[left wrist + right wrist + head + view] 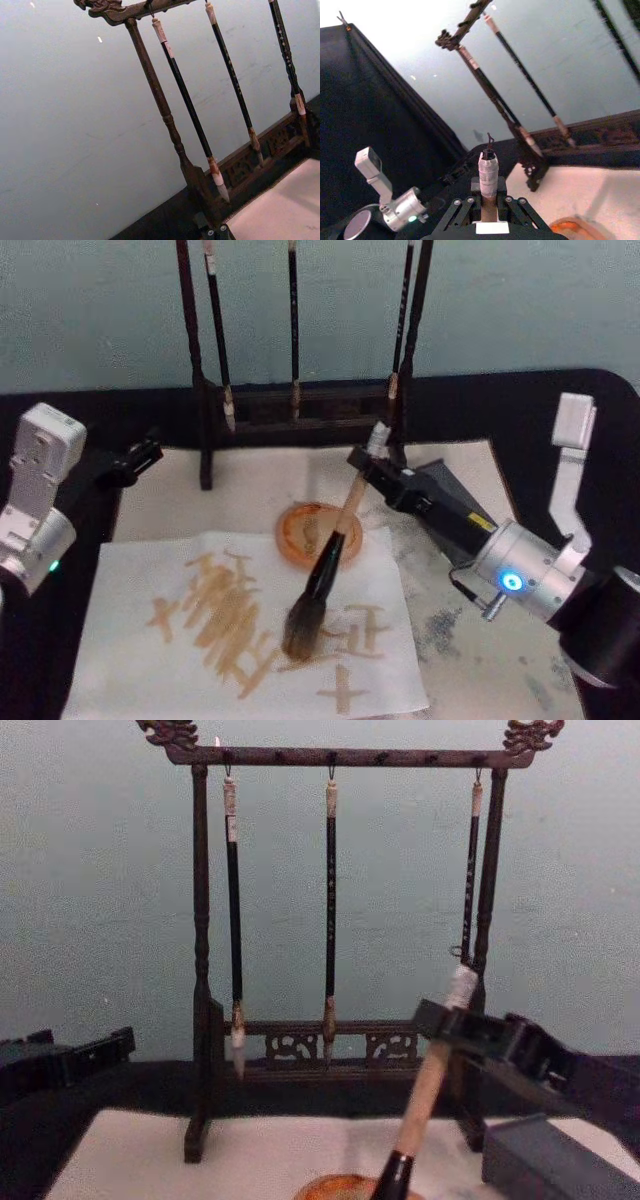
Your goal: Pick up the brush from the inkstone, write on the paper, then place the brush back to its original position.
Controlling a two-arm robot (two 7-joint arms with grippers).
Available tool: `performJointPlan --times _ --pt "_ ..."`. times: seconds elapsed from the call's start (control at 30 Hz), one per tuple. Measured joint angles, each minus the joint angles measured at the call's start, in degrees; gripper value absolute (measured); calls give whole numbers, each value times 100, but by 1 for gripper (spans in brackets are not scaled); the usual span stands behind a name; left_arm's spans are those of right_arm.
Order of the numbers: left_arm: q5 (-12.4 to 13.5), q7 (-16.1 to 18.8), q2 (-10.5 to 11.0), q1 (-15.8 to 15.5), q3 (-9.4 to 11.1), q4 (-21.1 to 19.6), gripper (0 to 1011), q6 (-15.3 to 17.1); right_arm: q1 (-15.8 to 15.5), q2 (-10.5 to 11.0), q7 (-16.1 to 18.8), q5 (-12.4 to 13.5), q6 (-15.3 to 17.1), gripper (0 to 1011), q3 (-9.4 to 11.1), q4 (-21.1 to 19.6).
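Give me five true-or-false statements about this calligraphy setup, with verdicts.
1. The right end effector grips the thick tan-handled calligraphy brush near its whitish top. True.
2. The brush's bristles sit in the round orange dish. False: they touch the white paper sheet in front of it.
3. Three slim dark-handled brushes hang from the dark wooden rack. True.
4. The sheet is blank. False: tan strokes cover it.
5. The left end effector presses on the sheet. False: it sits back-left, off it.
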Motion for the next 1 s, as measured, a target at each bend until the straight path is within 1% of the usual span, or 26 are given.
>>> performJointPlan --times 0.27,0.4,0.6,0.77,1.0 --pt "0 0 0 0 0 0 1002 0 -214 202 -11 94 -96 180 237 -120" --pt "0 0 0 0 0 0 1000 0 -366 334 -26 148 -178 180 405 -215" --pt "0 0 0 0 0 0 1000 0 -526 452 -32 207 -241 180 579 -302" --pt "0 0 0 0 0 0 1002 0 -642 528 -41 220 -290 180 681 -379" --pt "0 0 0 0 0 0 1002 0 -751 612 -67 215 -322 180 790 -621"
